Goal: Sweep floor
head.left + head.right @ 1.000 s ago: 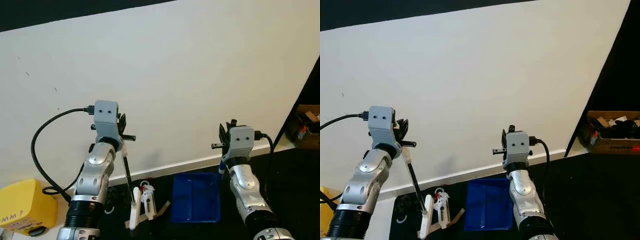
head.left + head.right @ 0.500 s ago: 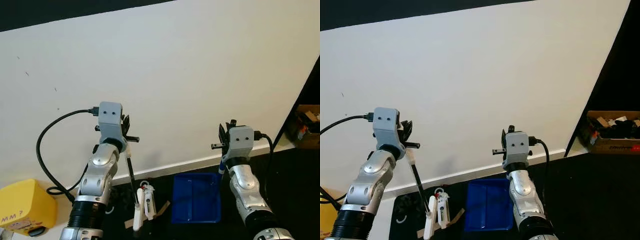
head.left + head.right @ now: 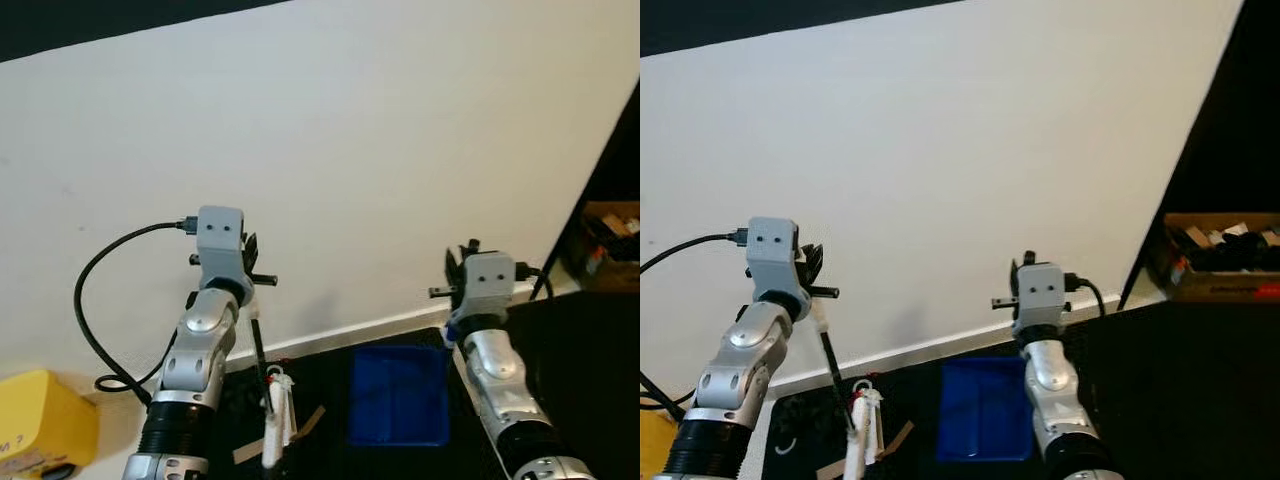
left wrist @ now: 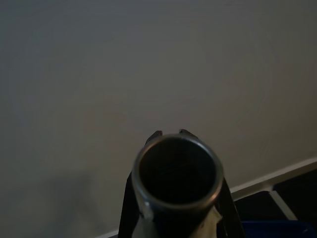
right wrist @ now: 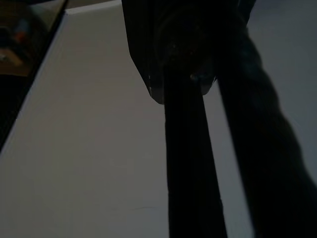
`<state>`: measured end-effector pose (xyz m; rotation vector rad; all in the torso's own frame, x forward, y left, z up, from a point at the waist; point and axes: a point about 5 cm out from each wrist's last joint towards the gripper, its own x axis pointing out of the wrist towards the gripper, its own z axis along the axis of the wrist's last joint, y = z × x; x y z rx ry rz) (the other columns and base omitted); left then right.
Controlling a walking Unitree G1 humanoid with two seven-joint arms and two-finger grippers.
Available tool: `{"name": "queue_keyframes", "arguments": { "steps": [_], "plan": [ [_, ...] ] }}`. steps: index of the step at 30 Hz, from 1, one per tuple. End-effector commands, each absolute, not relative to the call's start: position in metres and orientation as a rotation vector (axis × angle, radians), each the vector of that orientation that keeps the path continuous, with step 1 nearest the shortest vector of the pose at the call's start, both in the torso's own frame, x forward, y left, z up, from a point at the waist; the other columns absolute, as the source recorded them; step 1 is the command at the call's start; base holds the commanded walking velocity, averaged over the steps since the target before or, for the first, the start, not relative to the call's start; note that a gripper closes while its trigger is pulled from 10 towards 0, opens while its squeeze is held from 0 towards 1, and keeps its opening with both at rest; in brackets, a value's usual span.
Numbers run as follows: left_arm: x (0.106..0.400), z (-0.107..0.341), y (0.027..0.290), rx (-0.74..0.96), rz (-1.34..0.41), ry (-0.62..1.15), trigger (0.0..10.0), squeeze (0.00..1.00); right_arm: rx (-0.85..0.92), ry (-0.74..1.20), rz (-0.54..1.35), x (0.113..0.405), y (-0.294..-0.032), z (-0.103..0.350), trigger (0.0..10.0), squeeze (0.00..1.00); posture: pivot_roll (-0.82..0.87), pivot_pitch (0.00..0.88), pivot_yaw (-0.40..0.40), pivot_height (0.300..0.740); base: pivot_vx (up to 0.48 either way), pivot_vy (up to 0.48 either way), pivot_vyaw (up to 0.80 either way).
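My left end effector (image 3: 250,285) clamping broom handle (image 3: 258,345); brush head (image 3: 272,425) now by debris (image 3: 245,452) on dark floor (image 3: 1200,400) left of blue dustpan (image 3: 398,395). Right end effector (image 3: 455,290) gripping dustpan handle (image 3: 450,330), moving it by baseboard.

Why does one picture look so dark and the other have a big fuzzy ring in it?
Right wrist view: the black handle sits so near the lens that it blocks the light, dark and soft-edged. Left wrist view: the fuzzy ring is the broom handle's open end, too close to focus on; the wall behind looks dim and grey.
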<state>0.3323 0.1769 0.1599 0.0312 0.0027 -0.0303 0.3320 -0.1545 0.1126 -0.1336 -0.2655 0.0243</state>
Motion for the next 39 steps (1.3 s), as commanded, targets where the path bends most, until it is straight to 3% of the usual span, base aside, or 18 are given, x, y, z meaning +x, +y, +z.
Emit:
{"name": "queue_keyframes", "arguments": {
  "steps": [1, 26, 33, 34, 39],
  "plan": [
    [0.332, 0.160, 0.183, 0.037, 0.000, 0.002, 10.0, 0.00, -0.113, -0.288, 0.048, 0.332, -0.145, 0.116, 10.0, 0.00, 0.00, 0.064, 0.110, 0.740, 0.000, 0.000, 0.00],
    [0.331, 0.159, 0.191, 0.069, 0.039, -0.009, 10.0, 0.00, -0.117, -0.279, 0.060, 0.332, -0.143, 0.114, 10.0, 0.00, 0.00, 0.065, 0.109, 0.740, 0.000, 0.000, 0.00],
    [0.334, 0.162, 0.206, 0.081, 0.104, -0.043, 10.0, 0.00, -0.128, -0.259, 0.064, 0.335, -0.145, 0.113, 10.0, 0.00, 0.01, 0.107, 0.116, 0.740, 0.000, 0.000, 0.00],
    [0.337, 0.168, 0.218, 0.083, 0.133, -0.063, 10.0, 0.00, -0.127, -0.254, 0.065, 0.338, -0.148, 0.114, 10.0, 0.00, 0.03, 0.160, 0.120, 0.740, 0.000, 0.000, 0.00],
    [0.349, 0.180, 0.243, 0.095, 0.190, -0.095, 10.0, 0.00, -0.129, -0.240, 0.078, 0.347, -0.151, 0.121, 10.0, 0.00, 0.06, 0.222, 0.119, 0.740, 0.000, 0.000, 0.00]
  ]
}}
